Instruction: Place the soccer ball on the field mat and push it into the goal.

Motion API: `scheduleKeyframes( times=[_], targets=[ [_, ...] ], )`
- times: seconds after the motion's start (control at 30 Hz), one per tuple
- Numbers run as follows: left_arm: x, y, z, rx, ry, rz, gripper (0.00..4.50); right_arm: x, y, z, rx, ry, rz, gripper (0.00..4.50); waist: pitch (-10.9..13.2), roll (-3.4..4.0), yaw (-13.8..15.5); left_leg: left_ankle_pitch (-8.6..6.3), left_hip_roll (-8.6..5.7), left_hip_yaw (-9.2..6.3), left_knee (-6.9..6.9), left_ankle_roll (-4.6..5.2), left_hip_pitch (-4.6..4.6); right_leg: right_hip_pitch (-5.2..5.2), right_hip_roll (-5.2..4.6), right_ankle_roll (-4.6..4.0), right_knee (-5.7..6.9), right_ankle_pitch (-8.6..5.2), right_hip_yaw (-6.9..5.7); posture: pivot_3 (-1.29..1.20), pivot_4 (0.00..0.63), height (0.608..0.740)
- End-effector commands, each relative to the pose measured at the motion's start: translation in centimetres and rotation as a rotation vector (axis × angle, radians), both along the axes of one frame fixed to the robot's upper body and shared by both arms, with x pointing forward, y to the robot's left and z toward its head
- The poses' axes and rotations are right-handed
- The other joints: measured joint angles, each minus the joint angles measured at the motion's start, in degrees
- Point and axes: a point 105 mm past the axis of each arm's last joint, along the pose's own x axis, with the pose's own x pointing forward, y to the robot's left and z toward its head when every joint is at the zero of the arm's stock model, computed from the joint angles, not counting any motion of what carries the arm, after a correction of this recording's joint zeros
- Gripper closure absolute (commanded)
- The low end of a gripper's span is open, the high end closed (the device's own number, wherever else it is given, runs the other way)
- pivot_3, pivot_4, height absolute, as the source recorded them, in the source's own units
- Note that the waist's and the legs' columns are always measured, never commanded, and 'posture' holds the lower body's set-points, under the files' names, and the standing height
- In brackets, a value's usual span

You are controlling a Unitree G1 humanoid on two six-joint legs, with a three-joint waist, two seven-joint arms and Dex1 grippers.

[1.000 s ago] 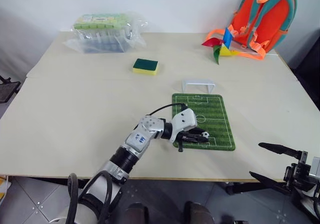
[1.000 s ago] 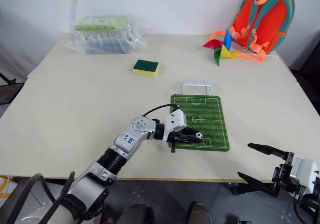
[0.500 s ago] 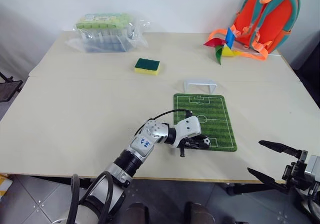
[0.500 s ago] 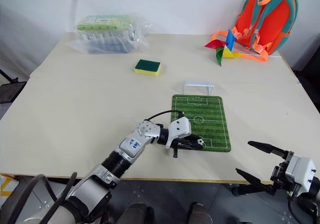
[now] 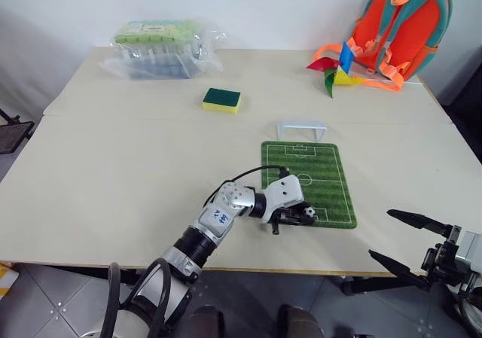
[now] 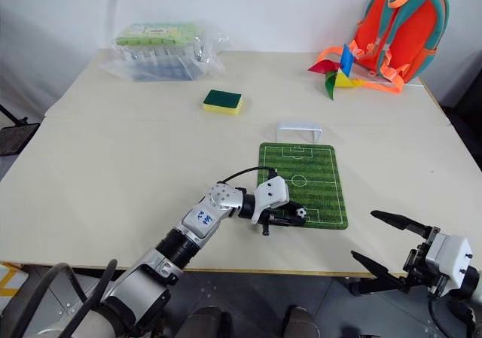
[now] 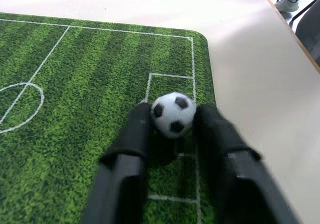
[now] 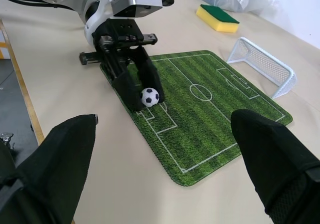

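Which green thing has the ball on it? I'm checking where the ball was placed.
The flat striped field mat with white pitch lines; the soccer ball sits at its near end between the left gripper's fingers. The green-topped sponge lies apart, bare.

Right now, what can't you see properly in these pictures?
- Whether the left gripper still pinches the soccer ball: left wrist view, fingers hug both sides.
- Field mat: far end cut off by that view's edge.
- Clear package's contents: head views, crinkled plastic hides them.

Head pair looks down across the table (image 5: 135,165); both wrist cameras closely share the field mat (image 8: 210,114).
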Motion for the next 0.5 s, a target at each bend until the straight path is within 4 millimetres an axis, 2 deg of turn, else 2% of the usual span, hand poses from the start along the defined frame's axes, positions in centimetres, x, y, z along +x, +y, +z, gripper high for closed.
scheduleKeyframes(
  times=[0.03,0.07,0.33,0.5],
  targets=[
    [-0.6,-0.4,0.5,-0.039,-0.020,-0.019,1.43,-0.2,0.3,0.6,0.011,-0.026,0.004,0.00,0.00,0.00,-0.02,0.00,0.00,0.00,0.00,0.00,0.00,0.00,0.00,0.00,0.00,0.00,0.00,0.00,0.150,0.740],
    [-0.6,-0.4,0.5,-0.040,-0.018,-0.019,1.14,-0.2,0.3,0.6,0.011,-0.025,0.004,0.00,0.00,0.00,-0.01,0.00,0.00,0.00,0.00,0.00,0.00,0.00,0.00,0.00,0.00,0.00,0.00,0.00,0.150,0.740],
    [-0.7,-0.3,0.9,-0.043,-0.053,-0.038,1.14,-0.2,0.6,0.4,0.026,-0.011,0.009,0.00,0.00,0.01,-0.03,0.00,0.00,0.00,0.02,0.00,0.00,0.00,0.00,0.00,0.01,0.00,0.00,0.00,0.150,0.740],
    [0.0,0.2,3.6,-0.118,-0.137,-0.027,1.14,-0.2,1.1,0.0,0.040,0.012,0.022,0.00,-0.01,0.01,-0.03,0.00,0.00,0.00,0.01,0.00,0.00,0.00,0.00,0.00,0.01,0.00,0.01,0.00,0.150,0.740]
  ],
)
